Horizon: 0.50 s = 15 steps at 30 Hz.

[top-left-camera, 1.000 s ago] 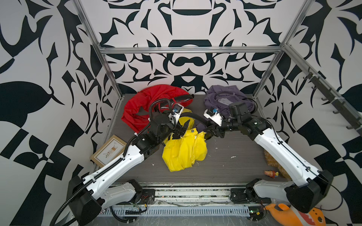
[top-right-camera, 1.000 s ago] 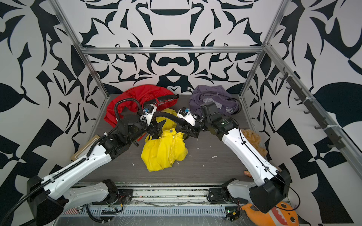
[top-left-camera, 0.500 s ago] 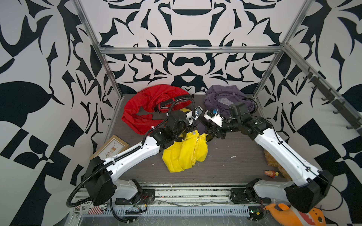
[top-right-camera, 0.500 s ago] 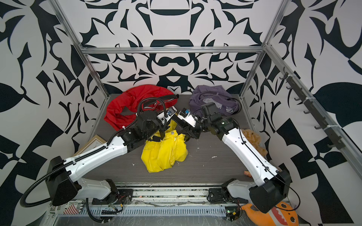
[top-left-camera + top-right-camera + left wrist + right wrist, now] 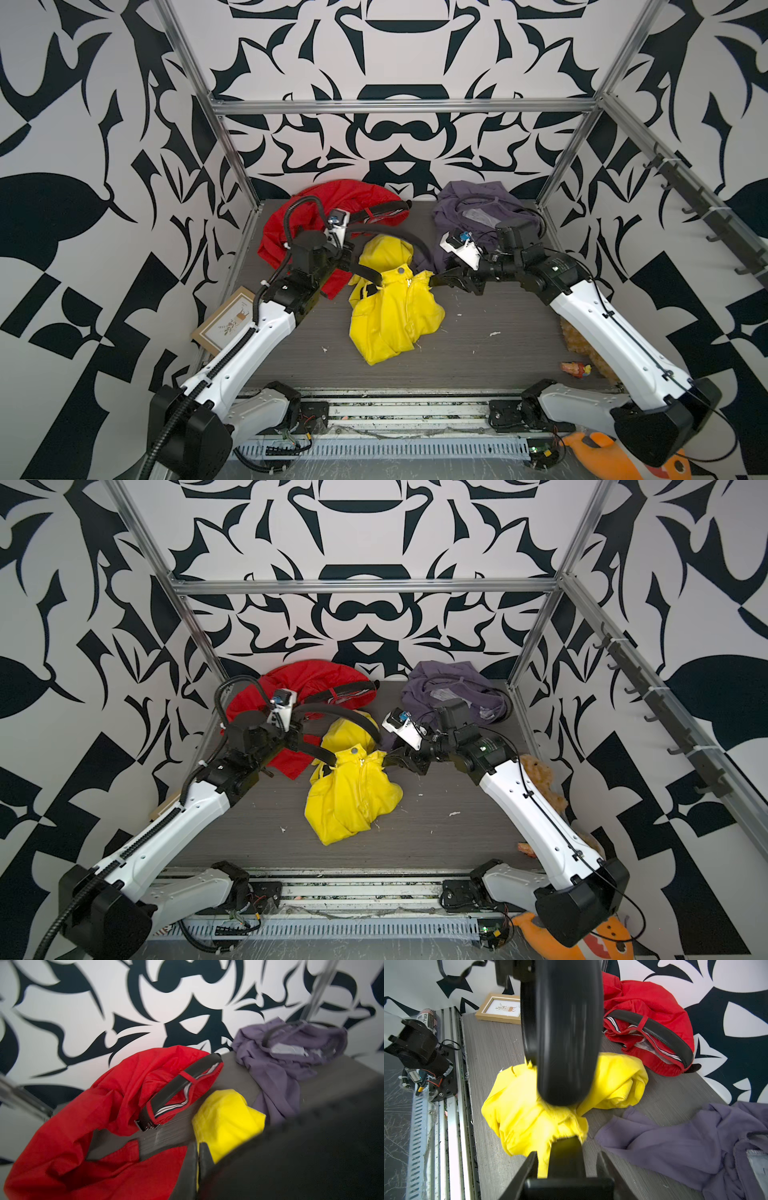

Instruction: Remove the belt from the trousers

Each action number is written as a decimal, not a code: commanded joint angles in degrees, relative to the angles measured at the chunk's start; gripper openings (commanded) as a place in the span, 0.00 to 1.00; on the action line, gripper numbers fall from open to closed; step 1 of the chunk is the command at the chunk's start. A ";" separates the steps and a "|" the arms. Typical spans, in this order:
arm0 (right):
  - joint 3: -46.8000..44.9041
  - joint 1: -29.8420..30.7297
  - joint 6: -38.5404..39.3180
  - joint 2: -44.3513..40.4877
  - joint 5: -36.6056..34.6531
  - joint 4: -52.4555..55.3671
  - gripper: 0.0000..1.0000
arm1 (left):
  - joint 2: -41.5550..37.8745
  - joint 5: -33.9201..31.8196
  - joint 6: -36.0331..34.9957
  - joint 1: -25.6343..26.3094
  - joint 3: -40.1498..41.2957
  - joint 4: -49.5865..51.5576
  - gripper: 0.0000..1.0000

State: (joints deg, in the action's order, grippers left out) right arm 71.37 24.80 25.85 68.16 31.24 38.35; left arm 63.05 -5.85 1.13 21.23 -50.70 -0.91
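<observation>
Yellow trousers (image 5: 390,320) (image 5: 349,800) lie crumpled mid-table. Their black belt (image 5: 399,237) (image 5: 353,717) rises off the waist in a loop and runs left to my left gripper (image 5: 349,255) (image 5: 301,735). That gripper is shut on the belt, beside the trousers' left waist. In the left wrist view its jaws (image 5: 198,1145) are pressed together and the belt (image 5: 301,1147) is a blurred black mass. My right gripper (image 5: 436,280) (image 5: 568,1153) is shut on the trousers' (image 5: 525,1122) right waist edge, with yellow cloth and a black strip between its fingers. The belt (image 5: 562,1032) arches just ahead.
Red trousers (image 5: 332,203) with their own black belt lie at the back left. A purple garment (image 5: 473,208) is at the back right. A framed picture (image 5: 226,324) leans at the left edge. A plush toy (image 5: 577,336) and a small figure (image 5: 575,369) sit at the right.
My left gripper went from open to shut, reached right over the trousers, then drew back left, and the belt now stands up in a loop. The right arm stayed put.
</observation>
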 commanded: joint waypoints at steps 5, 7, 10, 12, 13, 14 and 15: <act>0.17 -1.24 -0.33 -1.54 -2.28 -0.52 0.00 | -0.76 7.77 18.56 -10.94 5.73 1.61 0.00; 0.26 -1.24 -1.06 -1.18 -1.86 -1.13 0.00 | 0.23 9.64 19.18 -11.14 6.12 1.21 0.00; 1.53 -1.24 -1.98 0.17 -1.60 -1.08 0.00 | 3.48 13.00 18.71 -10.81 2.69 3.79 0.03; 2.72 -1.24 -2.78 0.94 -2.51 -1.08 0.00 | 6.51 14.98 17.39 -10.01 -1.93 8.31 0.51; 3.42 -1.24 -3.37 1.33 -3.11 -1.00 0.00 | 7.84 14.72 16.48 -9.11 -4.75 12.01 0.71; 4.10 -1.24 -3.83 1.67 -3.58 -0.92 0.00 | 8.51 14.13 15.60 -8.13 -6.75 14.95 0.82; 4.85 -1.24 -4.34 2.00 -4.13 -0.69 0.00 | 8.43 12.82 14.65 -6.80 -8.61 17.58 0.92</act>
State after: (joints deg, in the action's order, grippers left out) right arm 72.05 23.97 23.75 70.06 29.23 39.00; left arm 71.35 6.26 17.26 12.40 -54.02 8.71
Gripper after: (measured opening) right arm 0.448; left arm 0.689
